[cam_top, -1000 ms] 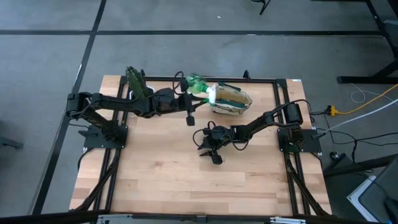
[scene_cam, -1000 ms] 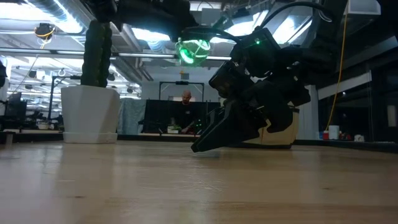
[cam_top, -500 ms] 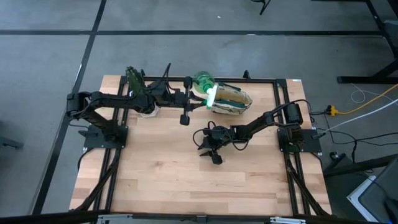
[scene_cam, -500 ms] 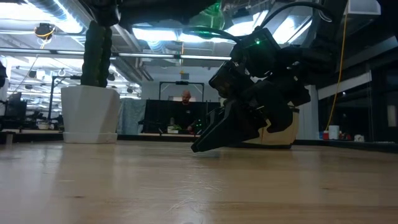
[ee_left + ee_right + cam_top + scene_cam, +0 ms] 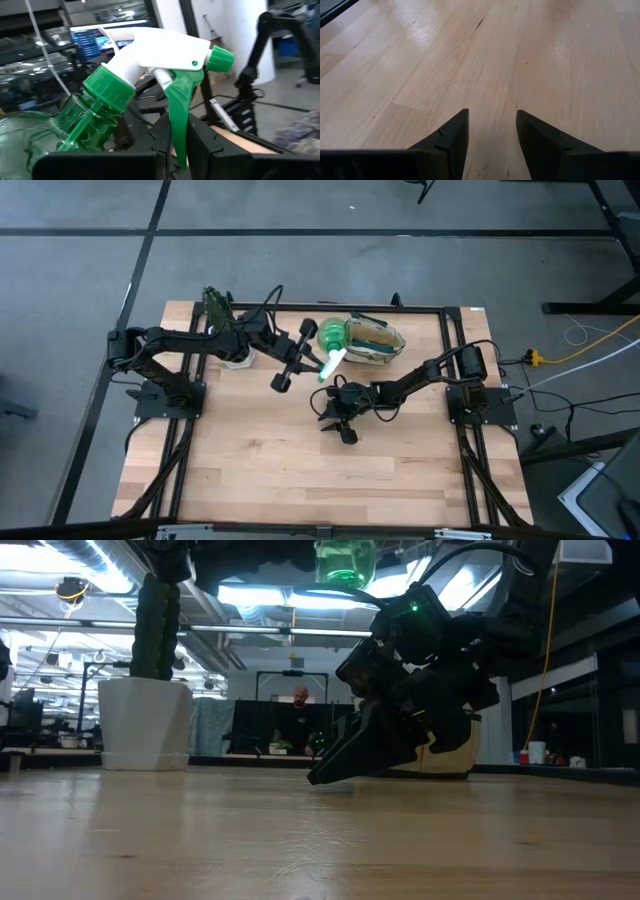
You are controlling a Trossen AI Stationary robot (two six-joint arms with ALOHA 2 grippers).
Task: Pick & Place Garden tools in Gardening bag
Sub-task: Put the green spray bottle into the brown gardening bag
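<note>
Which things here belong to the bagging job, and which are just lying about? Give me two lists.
Part of the job:
- green-and-white spray bottle, held aloft by the left gripper beside the bag
- gardening bag, at the table's far edge
- right gripper, open and empty, low over the table

Just lying about:
- white pot with cactus
- person in the room behind

no text, label or number can be read anywhere.

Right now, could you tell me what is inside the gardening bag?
The high view shows the gardening bag open, with only pale lining and dark trim visible; the spray bottle in the left gripper is at its left end.
</note>
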